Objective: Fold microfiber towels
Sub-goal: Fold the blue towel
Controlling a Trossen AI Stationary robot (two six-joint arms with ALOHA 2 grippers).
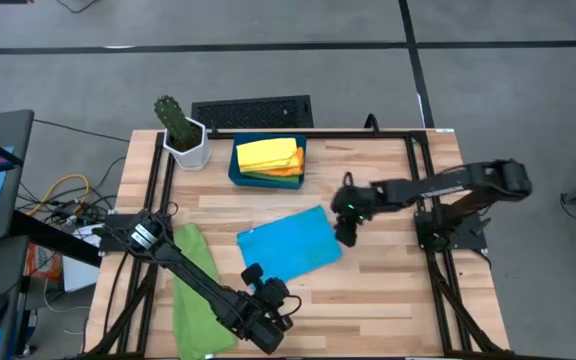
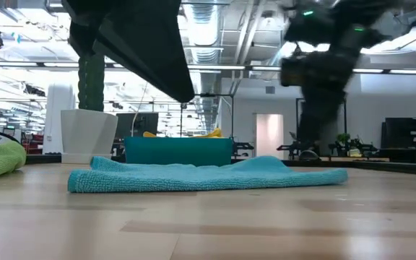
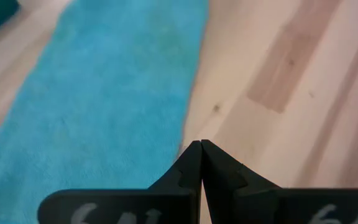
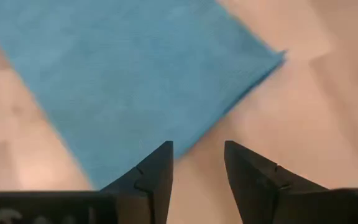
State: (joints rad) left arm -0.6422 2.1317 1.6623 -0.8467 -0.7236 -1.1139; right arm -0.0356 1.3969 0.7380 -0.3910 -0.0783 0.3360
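Towels lie across my tabletop [image 1: 388,300]: the blue towel [image 1: 288,246] flat mid-table, long axis slanting, a green towel [image 1: 200,290] left, yellow and orange ones in the tray [image 1: 236,172]. My right gripper [image 1: 348,232] hovers beside blue's right edge, fingers apart, empty. My left gripper [image 1: 268,315], closed and empty, waits near blue's front edge.

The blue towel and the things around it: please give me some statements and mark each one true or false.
1. The blue towel lies on the bare table. True.
2. The right gripper grips the blue towel. False: its jaws are open, holding nothing.
3. The left gripper is shut and empty. True.
4. The green towel lies in the tray. False: it lies on the table; the tray holds yellow and orange towels.
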